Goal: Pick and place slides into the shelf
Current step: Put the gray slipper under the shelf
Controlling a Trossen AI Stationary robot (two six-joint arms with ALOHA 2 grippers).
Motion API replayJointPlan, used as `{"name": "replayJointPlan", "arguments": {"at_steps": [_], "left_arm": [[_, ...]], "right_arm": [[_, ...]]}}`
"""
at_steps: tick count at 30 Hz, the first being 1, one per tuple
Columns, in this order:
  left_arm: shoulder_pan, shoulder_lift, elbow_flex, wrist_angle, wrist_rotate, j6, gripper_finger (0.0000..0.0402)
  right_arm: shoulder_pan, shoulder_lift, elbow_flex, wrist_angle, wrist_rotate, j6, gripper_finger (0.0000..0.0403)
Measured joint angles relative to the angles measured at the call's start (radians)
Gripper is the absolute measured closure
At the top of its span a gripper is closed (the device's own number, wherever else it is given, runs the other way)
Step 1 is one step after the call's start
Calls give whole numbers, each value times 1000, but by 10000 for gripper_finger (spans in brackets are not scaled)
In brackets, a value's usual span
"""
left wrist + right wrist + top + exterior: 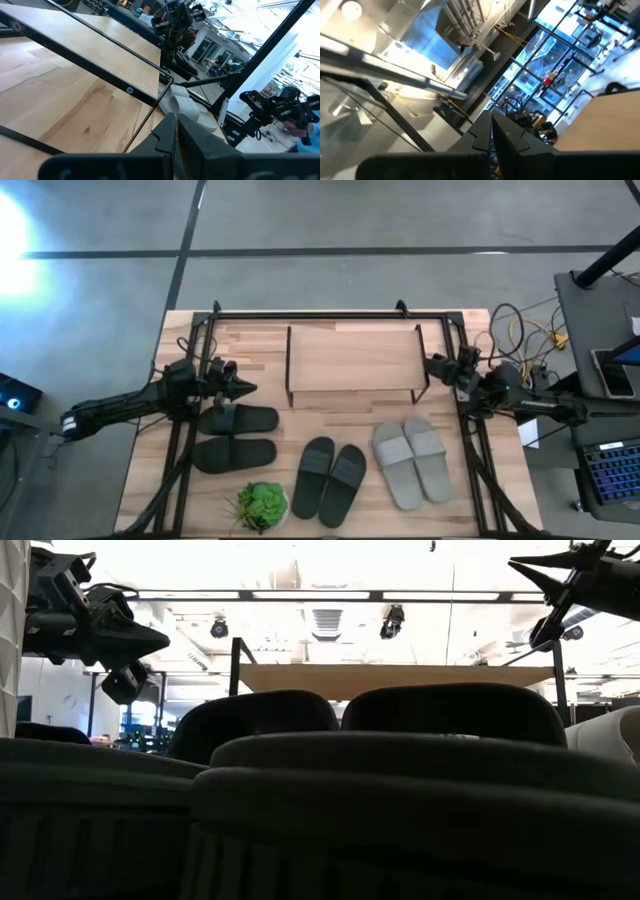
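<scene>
Three pairs of slides lie soles down on the table in front of the shelf [350, 358]: black [236, 436] on the left, charcoal [330, 478] in the middle, light grey [412, 462] on the right. The charcoal pair [380, 790] fills the low view, with the shelf's board [400, 678] behind it. My left gripper [246, 388] is shut and hovers over the black pair's far edge, pointing at the shelf's left end [90, 85]. My right gripper [430, 363] is shut, raised beside the shelf's right end. Both are held in the air [160, 640] [525, 565].
A small green plant [262, 506] stands at the table's near edge, left of the charcoal pair. A black metal frame [300, 313] runs along the table's far edge and sides. Cables and a laptop [610, 470] sit off the table's right side.
</scene>
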Motion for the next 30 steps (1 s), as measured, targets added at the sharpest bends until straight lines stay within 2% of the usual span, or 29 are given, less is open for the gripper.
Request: {"name": "replayJointPlan", "arguments": {"at_steps": [4, 9, 12, 15, 19, 25, 30], "left_arm": [[0, 0, 0, 0, 0, 0, 400], [0, 0, 0, 0, 0, 0, 400], [0, -1, 0, 0, 0, 0, 400], [0, 1, 0, 0, 0, 0, 400], [0, -1, 0, 0, 0, 0, 400], [0, 1, 0, 0, 0, 0, 400], [0, -1, 0, 1, 0, 0, 400]], "right_arm": [[1, 2, -5, 30, -2, -25, 394], [0, 2, -5, 45, -28, 147, 394], [0, 2, -5, 50, -36, 154, 394], [1, 3, -7, 99, -64, 35, 394], [0, 2, 4, 136, -28, -57, 394], [0, 4, 83, -65, -21, -115, 394], [0, 49, 279, -185, -21, -258, 394]]}}
